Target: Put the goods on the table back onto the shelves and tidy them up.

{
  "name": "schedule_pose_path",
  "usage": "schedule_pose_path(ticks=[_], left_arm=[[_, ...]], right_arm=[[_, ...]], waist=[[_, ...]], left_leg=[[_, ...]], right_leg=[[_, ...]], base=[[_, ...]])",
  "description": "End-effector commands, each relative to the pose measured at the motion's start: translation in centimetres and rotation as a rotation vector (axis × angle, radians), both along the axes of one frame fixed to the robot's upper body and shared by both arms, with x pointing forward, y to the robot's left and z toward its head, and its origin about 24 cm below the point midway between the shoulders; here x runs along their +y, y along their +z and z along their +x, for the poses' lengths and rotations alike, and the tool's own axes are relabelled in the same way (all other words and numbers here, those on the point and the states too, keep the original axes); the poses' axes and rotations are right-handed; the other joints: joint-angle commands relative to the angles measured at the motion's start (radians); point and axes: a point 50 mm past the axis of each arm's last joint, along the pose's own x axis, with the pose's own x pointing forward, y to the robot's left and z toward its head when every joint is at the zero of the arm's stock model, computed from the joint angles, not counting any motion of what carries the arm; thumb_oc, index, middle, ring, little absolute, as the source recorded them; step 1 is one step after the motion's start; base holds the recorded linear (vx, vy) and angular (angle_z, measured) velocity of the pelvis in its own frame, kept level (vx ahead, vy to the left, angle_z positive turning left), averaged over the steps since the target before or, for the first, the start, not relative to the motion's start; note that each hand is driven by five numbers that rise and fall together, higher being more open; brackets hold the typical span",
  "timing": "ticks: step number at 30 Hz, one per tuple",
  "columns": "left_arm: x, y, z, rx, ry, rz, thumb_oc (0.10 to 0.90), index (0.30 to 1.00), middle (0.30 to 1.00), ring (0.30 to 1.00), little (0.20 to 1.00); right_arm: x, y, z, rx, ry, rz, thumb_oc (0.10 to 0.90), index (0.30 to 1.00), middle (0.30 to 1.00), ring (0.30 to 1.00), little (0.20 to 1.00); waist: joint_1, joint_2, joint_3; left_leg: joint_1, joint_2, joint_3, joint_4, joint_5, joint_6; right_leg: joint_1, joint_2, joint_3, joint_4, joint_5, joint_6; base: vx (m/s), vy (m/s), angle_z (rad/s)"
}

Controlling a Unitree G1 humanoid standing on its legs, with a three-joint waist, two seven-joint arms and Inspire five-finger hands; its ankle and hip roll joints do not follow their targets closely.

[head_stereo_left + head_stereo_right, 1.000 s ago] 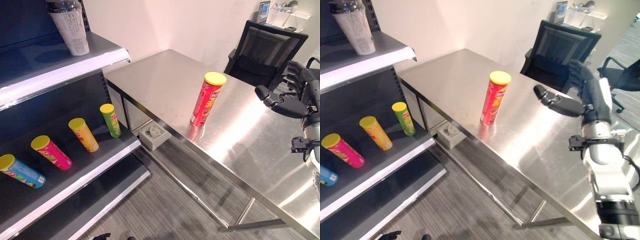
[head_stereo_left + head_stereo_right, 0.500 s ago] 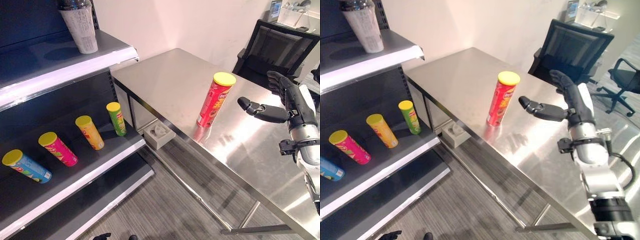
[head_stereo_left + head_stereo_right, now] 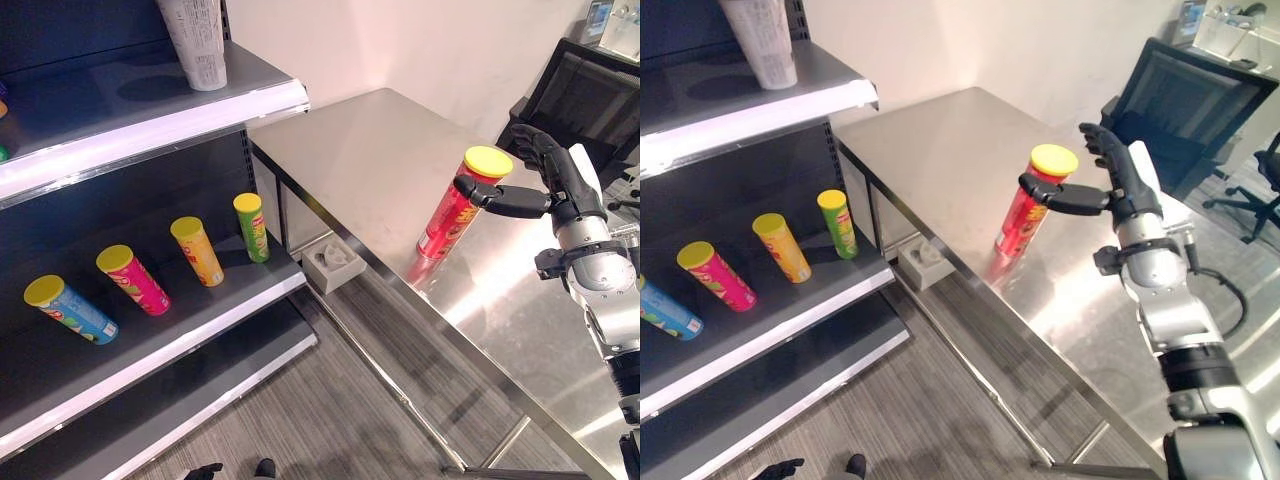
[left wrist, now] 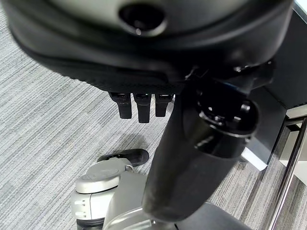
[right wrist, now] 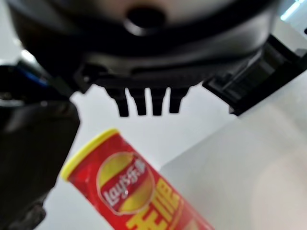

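Black mesh office chair (image 3: 1185, 95) stands behind the far edge of the counter, against the pale wall (image 3: 400, 40). Second dark chair (image 3: 1270, 165) further off, only partly in frame. Grey box holding white tissue (image 3: 334, 262) sits on the floor under the counter, just beside the lower shelf end. Floor is grey striped carpet (image 3: 330, 420).

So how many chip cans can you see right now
5. Four yellow-lidded chip cans stand on the lower dark shelf: blue, pink, orange, green. The red can stands on the steel table. Others may be hidden.
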Motion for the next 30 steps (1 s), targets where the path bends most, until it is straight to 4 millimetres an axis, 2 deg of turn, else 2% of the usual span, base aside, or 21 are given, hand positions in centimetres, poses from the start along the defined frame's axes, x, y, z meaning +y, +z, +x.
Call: schedule_pose_path(ticks=[1,15,16,17,30], left_arm=[[0.25,0.36,0.89,-0.018,-0.101,0.044,0.800,0.900,0.900,0.900,0.900],[0.37,0.40,0.95,-0.020,-0.103,0.053,0.800,0.900,0.900,0.900,0.900],[0.38,0.40,0.91,-0.020,-0.101,0.053,0.800,0.900,0.900,0.900,0.900],[0.42,0.43,0.96,-0.022,-0.099,0.054,0.800,0.900,0.900,0.900,0.900],[0.64,0.48,0.98,-0.019,-0.104,0.068,0.800,0.900,0.900,0.900,0.900]], right_arm=[[0.20,7.59,-0.11,-0.233,-0.016,-0.150,0.800,0.900,0.900,0.900,0.900],[0.68,6.98,0.66,-0.179,0.000,-0.183,0.800,0.900,0.900,0.900,0.900],[0.66,6.98,0.67,-0.178,-0.002,-0.185,0.563,0.545,0.545,0.545,0.545],[0.61,7.00,0.71,-0.174,-0.006,-0.192,0.400,0.300,0.300,0.300,0.300],[0.60,7.41,0.57,-0.194,-0.018,-0.213,0.400,0.300,0.300,0.300,0.300]], waist=[[0.038,-0.021,-0.035],[0.042,-0.028,-0.030],[0.042,-0.028,-0.029],[0.042,-0.029,-0.029],[0.043,-0.030,-0.028]], left_leg=[[0.007,0.023,0.030,0.002,-0.067,0.004],[0.006,0.021,0.023,0.002,-0.067,0.004],[0.006,0.021,0.024,0.002,-0.067,0.004],[0.004,0.021,0.024,0.002,-0.067,0.005],[0.006,0.022,0.023,0.002,-0.068,0.005]], right_leg=[[0.036,-0.067,-0.014,0.009,-0.020,0.070],[0.037,-0.070,-0.024,0.009,-0.017,0.072],[0.037,-0.070,-0.024,0.009,-0.017,0.072],[0.036,-0.070,-0.024,0.009,-0.017,0.072],[0.039,-0.072,-0.027,0.009,-0.017,0.074]], base=[[0.03,0.005,0.08],[0.00,0.000,0.00],[0.00,0.000,0.00],[0.00,0.000,0.00],[0.00,0.000,0.00]])
